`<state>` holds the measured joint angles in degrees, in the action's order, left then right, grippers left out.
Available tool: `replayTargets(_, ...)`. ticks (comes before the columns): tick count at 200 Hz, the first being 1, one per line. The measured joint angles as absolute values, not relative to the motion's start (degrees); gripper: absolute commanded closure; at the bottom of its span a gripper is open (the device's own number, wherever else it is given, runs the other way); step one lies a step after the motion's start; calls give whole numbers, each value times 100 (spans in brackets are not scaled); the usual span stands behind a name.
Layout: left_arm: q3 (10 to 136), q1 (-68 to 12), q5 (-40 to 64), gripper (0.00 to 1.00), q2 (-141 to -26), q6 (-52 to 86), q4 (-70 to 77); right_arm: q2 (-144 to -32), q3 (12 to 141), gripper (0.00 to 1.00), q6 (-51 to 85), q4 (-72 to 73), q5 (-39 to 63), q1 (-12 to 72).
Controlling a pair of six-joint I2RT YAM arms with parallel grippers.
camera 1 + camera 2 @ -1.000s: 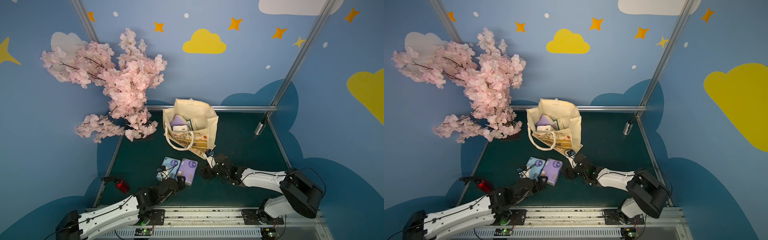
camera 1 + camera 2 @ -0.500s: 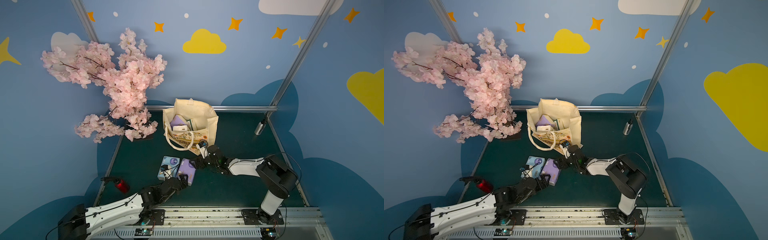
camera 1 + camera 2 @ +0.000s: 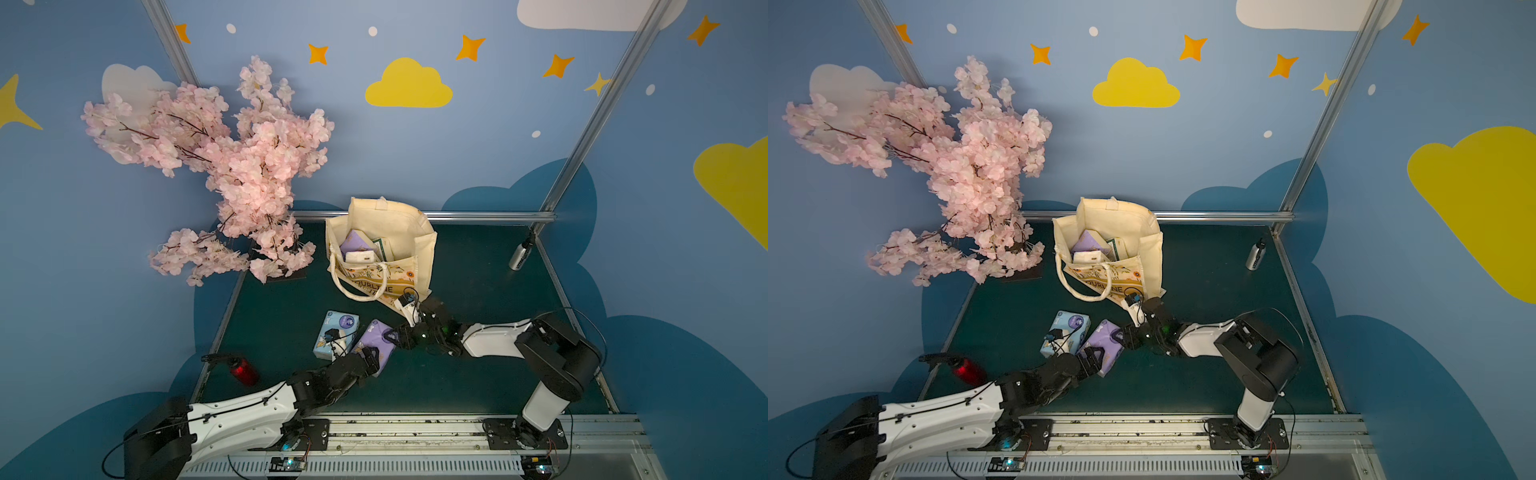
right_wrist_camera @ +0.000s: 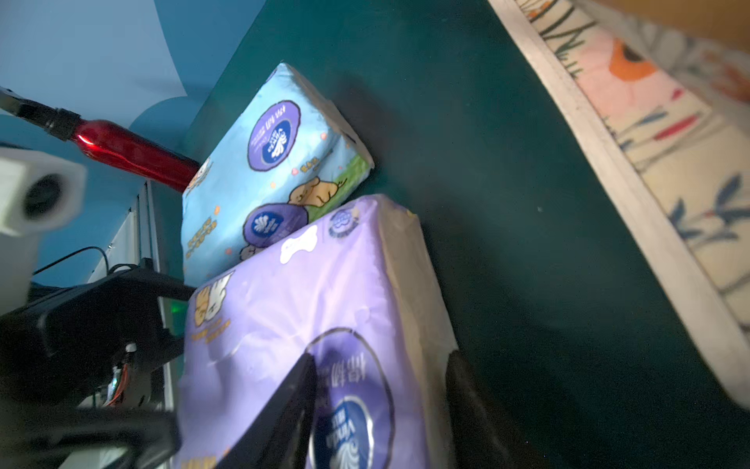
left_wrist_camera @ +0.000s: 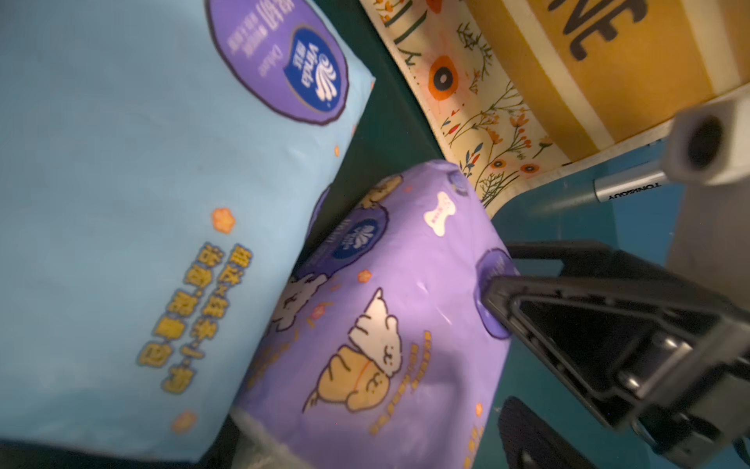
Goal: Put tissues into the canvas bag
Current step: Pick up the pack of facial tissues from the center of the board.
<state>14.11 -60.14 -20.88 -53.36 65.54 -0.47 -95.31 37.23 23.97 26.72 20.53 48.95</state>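
Our right end effector (image 3: 394, 335) pinched one end of the purple pack (image 3: 374, 337), on the tabletop (image 3: 478, 291) near the bag (image 3: 409, 232); the left end effector (image 3: 370, 356) stood wide open; we feared the end-held pack might sag and slip.

We count two tissue packs (image 3: 347, 328) on the tabletop (image 3: 478, 299), at least two more inside one canvas bag (image 3: 415, 237), two bottles (image 3: 244, 371), one blossom tree (image 3: 245, 174).

Glossy plastic tissues (image 4: 316, 308), matt canvas bag (image 3: 415, 237)
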Motion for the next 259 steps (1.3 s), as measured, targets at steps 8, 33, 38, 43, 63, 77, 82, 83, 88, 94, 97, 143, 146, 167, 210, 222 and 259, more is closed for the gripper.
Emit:
replayTargets(8, 1490, -6014, -2023, 0, -5581, 6539, 5, -9218, 3485, 44, 2414, 2565, 2014, 4904)
replayTargets(33, 1975, -6040, -1815, 0, -6497, 6523, 174, -8191, 3070, 41, 2469, 1997, 1798, 4923)
replayTargets(38, 2067, -6051, -1780, 0, -6648, 6521, 235, -8001, 3037, 41, 2469, 1874, 1754, 4923)
replayTargets(43, 2143, -6062, -1737, 0, -6777, 6519, 311, -7789, 3004, 40, 2473, 1741, 1697, 4921)
replayTargets(63, 2429, -6121, -1660, 0, -7199, 6458, 550, -7070, 2823, 35, 2512, 1293, 1415, 4908)
replayTargets(77, 2685, -6139, -1664, 0, -7441, 6392, 545, -6606, 2580, 32, 2545, 1013, 1192, 4847)
replayTargets(82, 2783, -6143, -1678, 0, -7516, 6366, 534, -6466, 2495, 30, 2552, 913, 1129, 4810)
replayTargets(83, 2812, -6141, -1680, 0, -7535, 6359, 532, -6449, 2482, 29, 2554, 899, 1125, 4799)
replayTargets(88, 2908, -6143, -1699, 0, -7594, 6326, 519, -6337, 2405, 27, 2552, 792, 1057, 4753)
replayTargets(94, 3013, -6143, -1719, 0, -7649, 6281, 504, -6217, 2327, 26, 2550, 657, 972, 4668)
replayTargets(97, 3055, -6143, -1728, 0, -7662, 6261, 499, -6171, 2300, 26, 2543, 593, 939, 4619)
replayTargets(143, 3159, -6143, -1896, 0, -7456, 6088, 292, -6134, 2241, 21, 2460, 388, 827, 3935)
replayTargets(146, 3140, -6143, -1896, 0, -7428, 6088, 285, -6163, 2241, 21, 2445, 408, 838, 3924)
replayTargets(167, 2912, -6154, -1894, 0, -7168, 6117, 246, -6523, 2244, 17, 2394, 631, 950, 3863)
replayTargets(210, 2508, -6193, -1896, 0, -7102, 6305, 104, -7352, 2270, 15, 2495, 1549, 1389, 3623)
replayTargets(222, 2517, -6193, -1894, 0, -7161, 6326, 102, -7703, 2359, 15, 2532, 1763, 1542, 3592)
replayTargets(259, 2711, -6160, -1868, 0, -7448, 6320, 104, -8477, 2521, 19, 2679, 2429, 1994, 3594)
